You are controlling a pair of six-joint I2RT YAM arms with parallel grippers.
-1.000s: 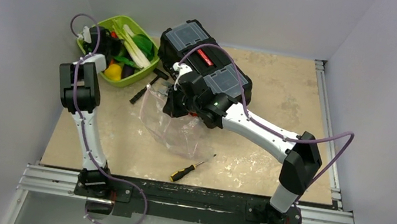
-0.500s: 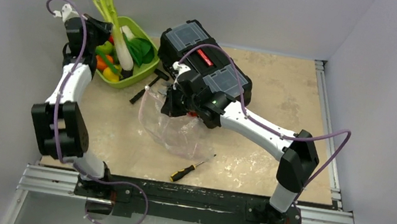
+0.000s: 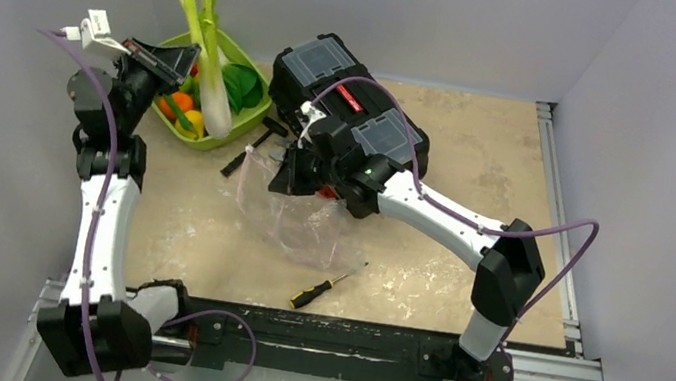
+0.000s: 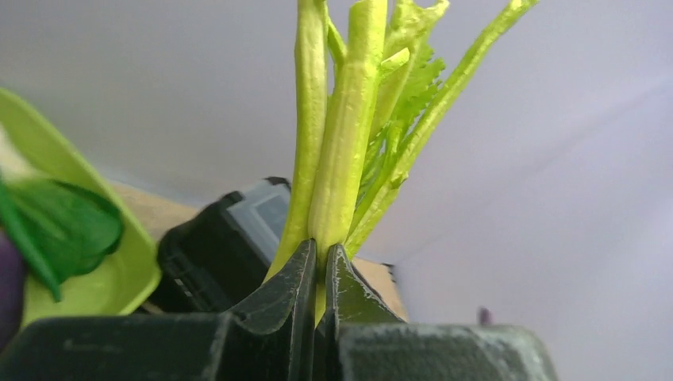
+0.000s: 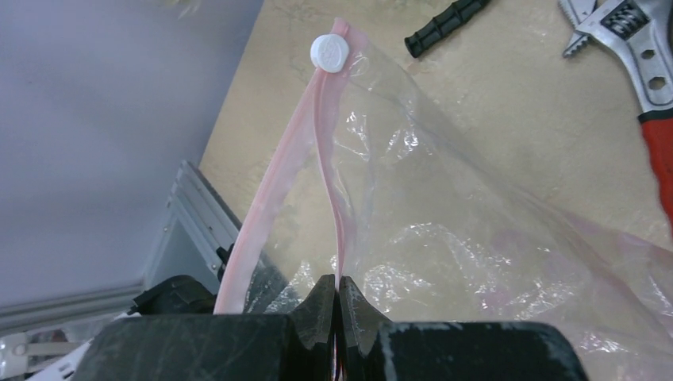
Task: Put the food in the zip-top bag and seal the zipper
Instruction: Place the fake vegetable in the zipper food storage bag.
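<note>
Left jaws clamped on leek stalk [image 4: 345,143], upright near tray [image 4: 135,270] | right jaws pinched on zipper [image 5: 254,230] of bag [image 5: 476,238]

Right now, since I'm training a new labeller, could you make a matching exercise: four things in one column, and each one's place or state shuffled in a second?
1 leek stalks
2 zip-top bag
3 screwdriver
4 toolbox

A lying loose near the front edge of the table
B held up in the air by the left gripper
C mouth edge pinched by the right gripper
D black, at the back of the table

Pairs: 1-B, 2-C, 3-A, 4-D
</note>
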